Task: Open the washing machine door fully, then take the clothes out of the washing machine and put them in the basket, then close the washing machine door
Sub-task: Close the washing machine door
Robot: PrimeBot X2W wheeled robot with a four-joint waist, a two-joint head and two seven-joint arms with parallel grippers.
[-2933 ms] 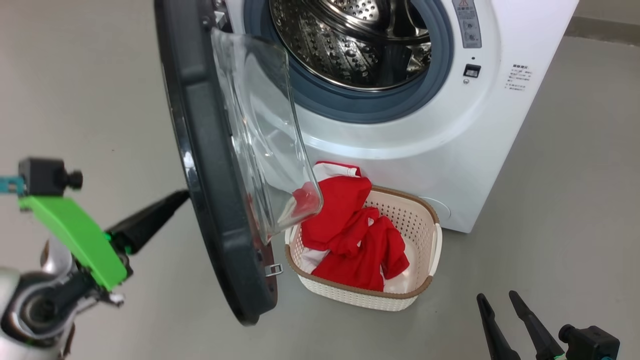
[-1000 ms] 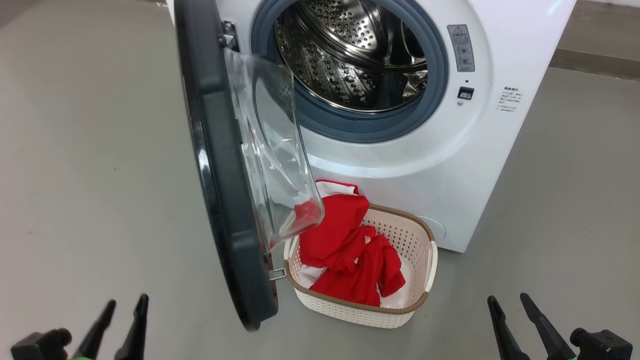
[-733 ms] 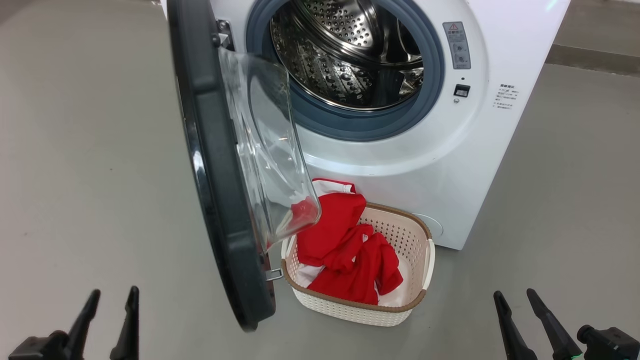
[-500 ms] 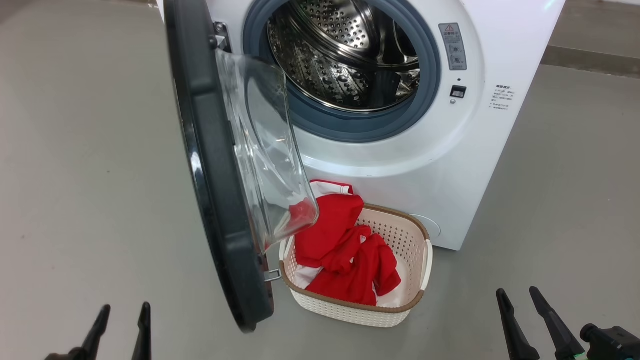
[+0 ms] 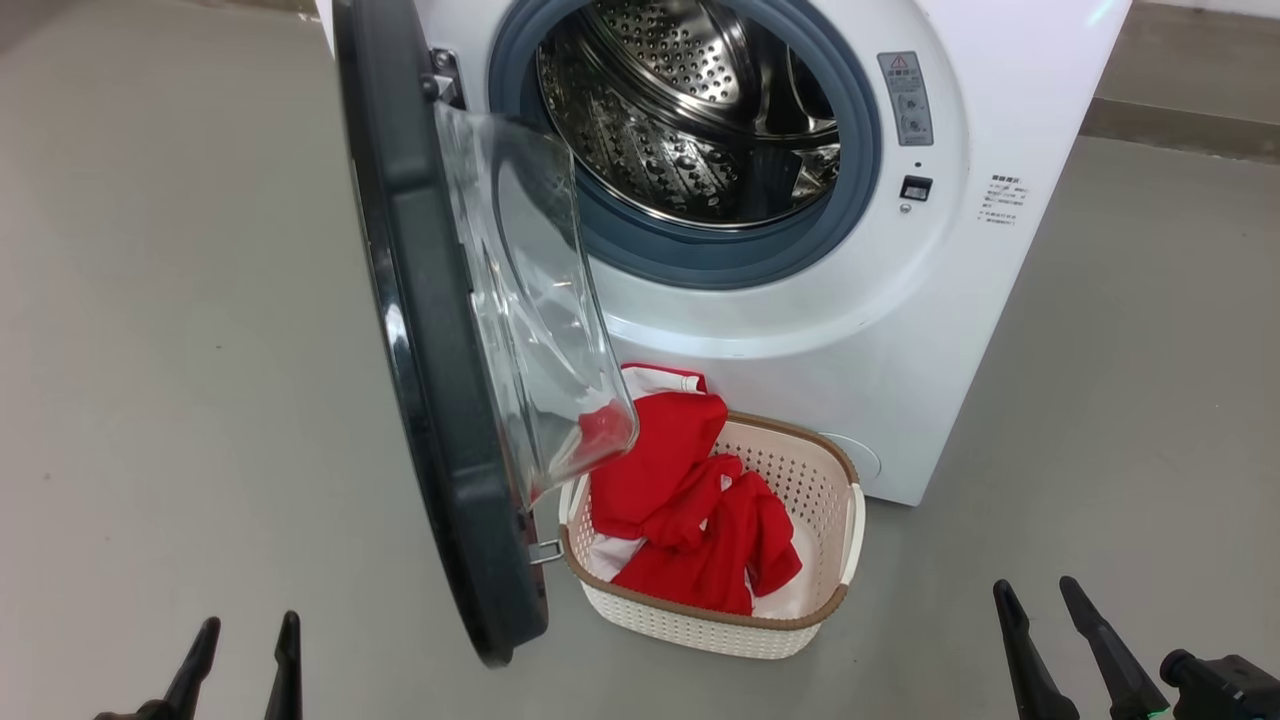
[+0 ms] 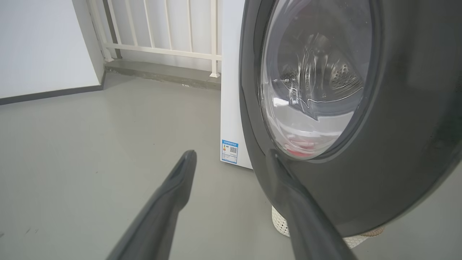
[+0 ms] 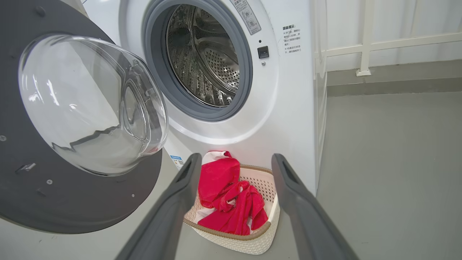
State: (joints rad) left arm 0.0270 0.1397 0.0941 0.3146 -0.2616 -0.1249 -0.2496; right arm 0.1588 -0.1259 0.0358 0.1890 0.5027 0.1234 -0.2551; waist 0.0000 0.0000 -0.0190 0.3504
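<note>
The washing machine (image 5: 900,330) (image 7: 288,90) stands with its steel drum bare. Its door (image 5: 440,330) (image 6: 397,126) (image 7: 54,191) hangs open, edge-on toward me, with the glass bowl (image 5: 530,290) bulging to the right. Red clothes (image 5: 690,510) (image 7: 227,198) lie in the cream basket (image 5: 835,580) (image 7: 252,242) on the floor, right in front of the machine. My left gripper (image 5: 245,635) (image 6: 231,155) is open low on the left, outside the door. My right gripper (image 5: 1035,595) (image 7: 234,159) is open low on the right, empty and well short of the basket.
Grey floor (image 5: 150,300) spreads to the left of the door and to the right of the machine. A white railing (image 6: 162,32) on a low kerb and a white wall (image 6: 39,43) stand behind the machine.
My left arm has come down from beside the door's outer face to the bottom left corner. The door is open at about the same angle. The head camera has tilted a little.
</note>
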